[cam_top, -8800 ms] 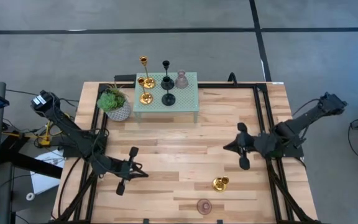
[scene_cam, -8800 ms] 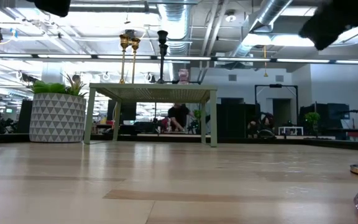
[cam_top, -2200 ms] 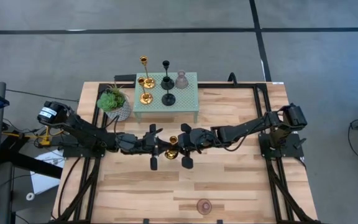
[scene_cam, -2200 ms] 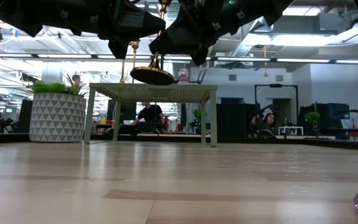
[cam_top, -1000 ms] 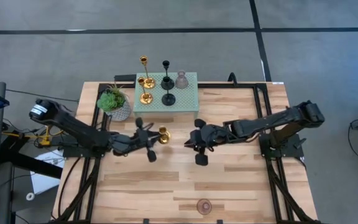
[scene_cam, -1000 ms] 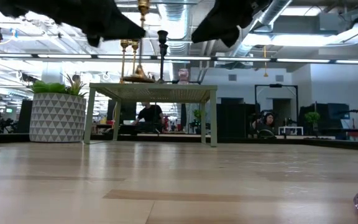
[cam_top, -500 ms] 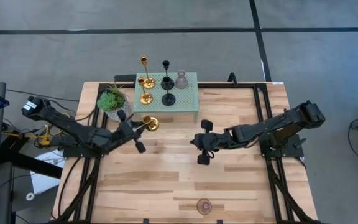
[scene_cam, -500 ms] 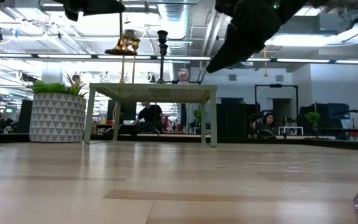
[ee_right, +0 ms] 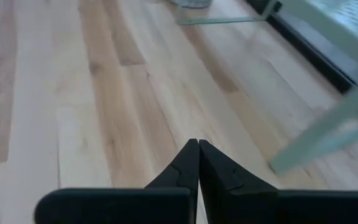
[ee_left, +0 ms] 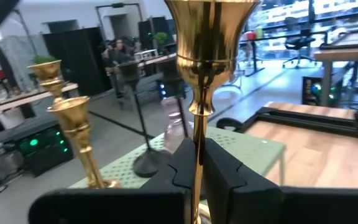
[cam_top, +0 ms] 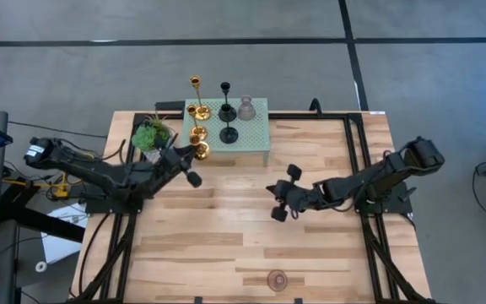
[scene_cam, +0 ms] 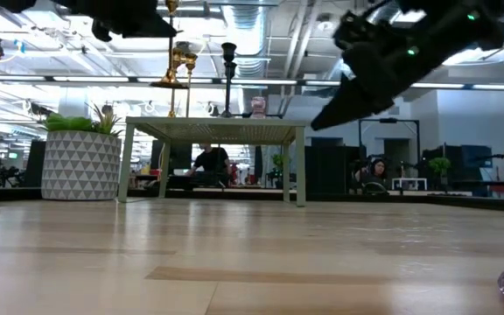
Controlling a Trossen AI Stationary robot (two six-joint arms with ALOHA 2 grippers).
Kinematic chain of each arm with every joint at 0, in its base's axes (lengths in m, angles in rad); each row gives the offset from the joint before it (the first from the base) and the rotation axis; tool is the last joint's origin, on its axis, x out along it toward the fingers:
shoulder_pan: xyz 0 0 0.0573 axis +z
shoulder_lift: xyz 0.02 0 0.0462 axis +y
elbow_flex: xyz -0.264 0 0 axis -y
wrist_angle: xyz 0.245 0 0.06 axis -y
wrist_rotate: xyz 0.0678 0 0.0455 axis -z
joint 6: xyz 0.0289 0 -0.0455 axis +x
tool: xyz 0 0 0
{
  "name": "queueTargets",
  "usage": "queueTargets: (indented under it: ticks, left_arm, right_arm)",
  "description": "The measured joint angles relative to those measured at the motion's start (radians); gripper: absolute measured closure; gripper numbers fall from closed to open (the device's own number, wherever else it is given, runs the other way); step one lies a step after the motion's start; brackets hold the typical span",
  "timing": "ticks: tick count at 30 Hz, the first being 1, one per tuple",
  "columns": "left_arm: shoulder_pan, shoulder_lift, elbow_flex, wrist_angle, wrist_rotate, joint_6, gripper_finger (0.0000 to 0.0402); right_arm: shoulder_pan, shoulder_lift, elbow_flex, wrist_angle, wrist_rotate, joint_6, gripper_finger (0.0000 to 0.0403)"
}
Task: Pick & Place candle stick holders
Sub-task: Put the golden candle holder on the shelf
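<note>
High view: the left pincer (cam_top: pixel 191 157) grasps a gold candle stick holder (cam_top: pixel 201 151) by its stem, upright for the green stand (cam_top: pixel 256 127); the right pincer (cam_top: pixel 278 199) hangs clenched, empty.

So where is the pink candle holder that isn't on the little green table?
In the high view the pink holder stands alone at the wooden table's near edge, slightly right of the middle.

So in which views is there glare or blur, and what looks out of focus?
Low view: bright ceiling lights behind leave both arms as dark silhouettes. Left wrist view: the shiny gold metal candle holder carries bright reflections, and the room behind is soft. Right wrist view: the pale green table leg and the wooden tabletop look blurred.
</note>
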Motion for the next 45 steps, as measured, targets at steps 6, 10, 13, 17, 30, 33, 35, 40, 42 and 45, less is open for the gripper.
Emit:
queueTargets:
  ticks: [6, 10, 13, 17, 30, 33, 35, 40, 42, 45]
  left_arm:
    - [0.081, 0.0, 0.0, -0.021, 0.091, -0.078, 0.0391]
    - [0.178, 0.005, 0.0, -0.079, 0.215, -0.186, 0.0391]
    - [0.249, 0.025, 0.0, -0.099, 0.278, -0.241, 0.0391]
    - [0.35, 0.063, 0.0, -0.098, 0.404, -0.323, 0.0391]
    - [0.499, 0.133, 0.005, -0.064, 0.555, -0.402, 0.0391]
    - [0.499, 0.13, 0.004, -0.064, 0.552, -0.393, 0.0391]
    - [0.499, 0.13, 0.004, -0.064, 0.551, -0.373, 0.0391]
    - [0.499, 0.131, 0.003, -0.064, 0.541, -0.341, 0.0391]
    - [0.499, 0.131, 0.003, -0.064, 0.525, -0.336, 0.0391]
    - [0.499, 0.131, 0.002, -0.064, 0.521, -0.319, 0.0391]
  right_arm:
    - [0.084, -0.134, -0.097, -0.003, 0.219, 0.064, 0.0403]
    - [0.146, -0.234, -0.156, -0.005, 0.342, 0.081, 0.0403]
    - [0.192, -0.287, -0.194, -0.009, 0.396, 0.092, 0.0403]
    - [0.247, -0.322, -0.238, -0.013, 0.465, 0.147, 0.0403]
    - [0.296, -0.321, -0.255, -0.026, 0.526, 0.178, 0.0403]
    - [0.289, -0.321, -0.255, -0.027, 0.526, 0.178, 0.0403]
    - [0.282, -0.321, -0.255, -0.027, 0.526, 0.178, 0.0403]
    - [0.269, -0.321, -0.255, -0.027, 0.526, 0.18, 0.0403]
    - [0.269, -0.321, -0.255, -0.027, 0.526, 0.18, 0.0403]
    - [0.269, -0.321, -0.255, -0.027, 0.526, 0.18, 0.0403]
